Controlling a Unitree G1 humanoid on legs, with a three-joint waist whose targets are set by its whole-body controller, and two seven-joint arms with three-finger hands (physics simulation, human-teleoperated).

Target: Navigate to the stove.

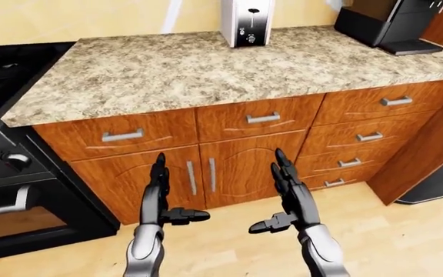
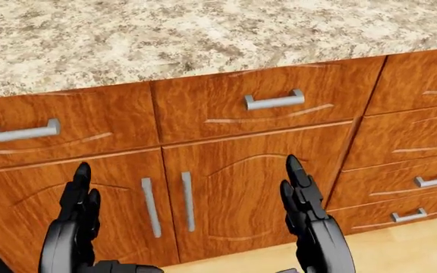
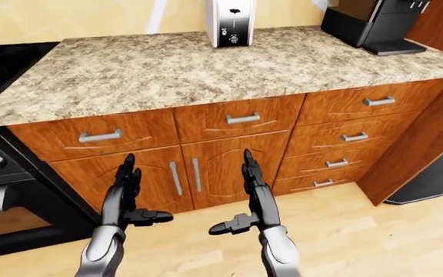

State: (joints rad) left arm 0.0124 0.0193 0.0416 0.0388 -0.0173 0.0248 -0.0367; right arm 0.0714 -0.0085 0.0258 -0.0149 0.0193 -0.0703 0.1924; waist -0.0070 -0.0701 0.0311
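black stove [image 1: 6, 167] stood at left edge of left-eye view, adjoining granite counter [image 1: 206, 72] over wooden cabinets [image 1: 229, 167], left hand [image 1: 158, 199] and right hand [image 1: 289, 196] empty, fingers extended open, toaster [image 1: 247, 22] on counter

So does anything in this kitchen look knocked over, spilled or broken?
Nothing stands out. The toaster and coffee machine stand upright on the counter, and the cabinet doors and drawers are shut.
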